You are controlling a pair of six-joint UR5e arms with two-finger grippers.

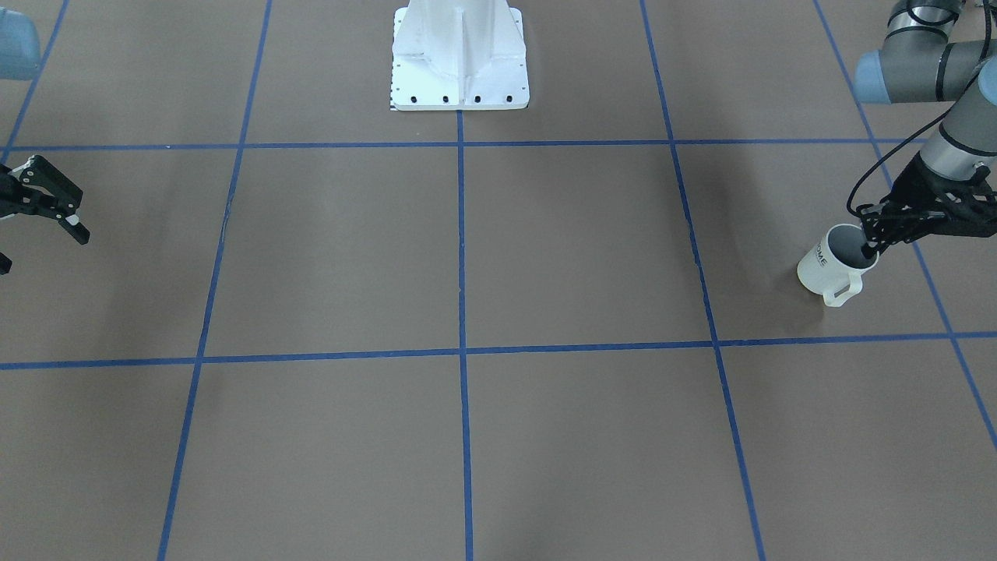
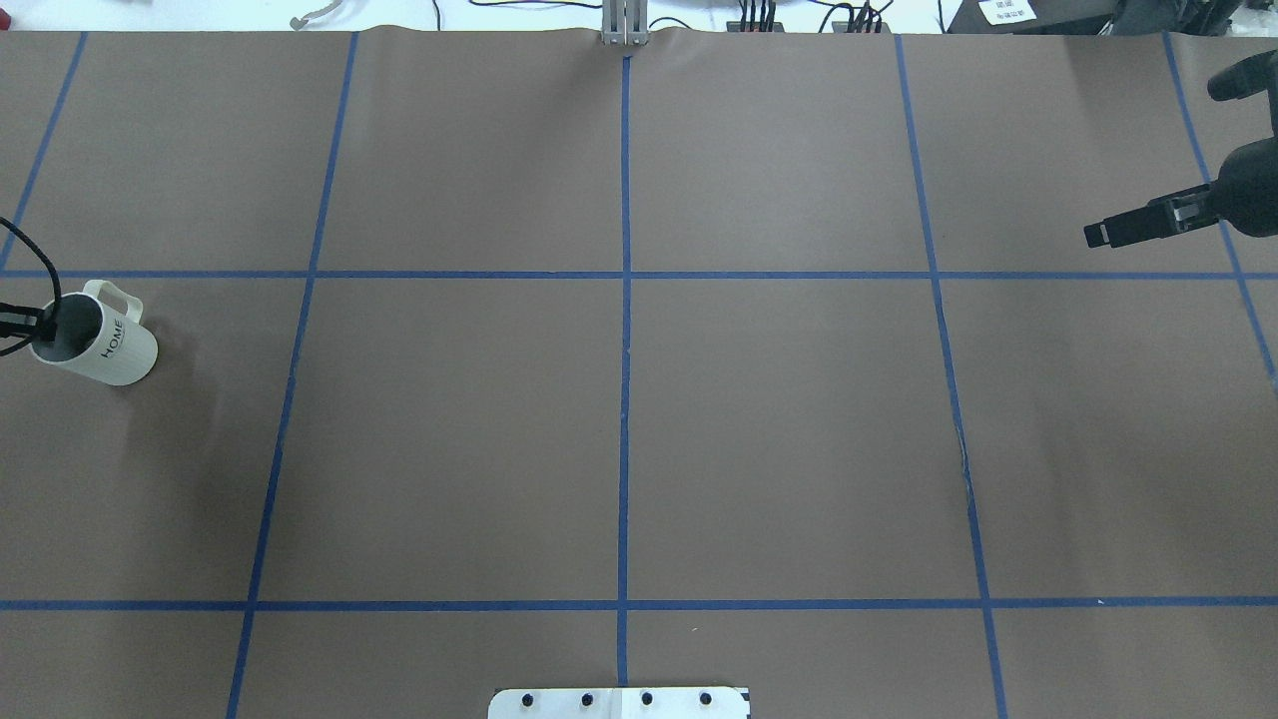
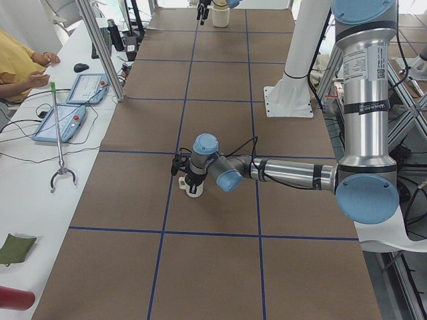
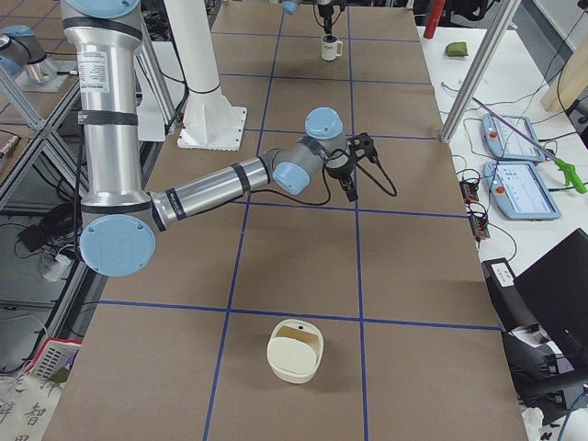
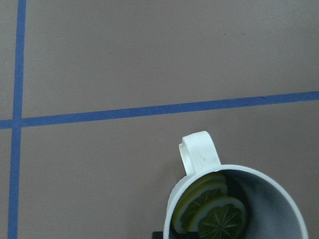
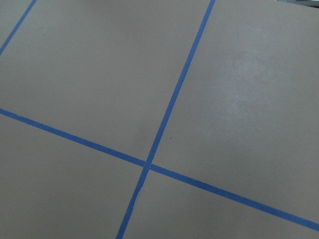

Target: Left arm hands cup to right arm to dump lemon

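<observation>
Front view: your left pincer (image 1: 867,246) is dipping one finger inside the cup (image 1: 824,269), likely leaving body and handle free for the taker; it is clamped on the rim. The right pincer (image 1: 43,251) is hanging wide open, well apart. Overhead: "HOME" is showing on the wall facing away from the left pincer. Left wrist: lemon slices (image 5: 219,219) are lying directly beneath it.

White HOME mug (image 2: 110,352) at far left of frame, handle toward top; left gripper (image 2: 40,325) at left edge, jaws on its rim. Upper right: right gripper (image 2: 1118,229) over brown desk (image 2: 779,429), blue tape grid (image 2: 625,399).
</observation>
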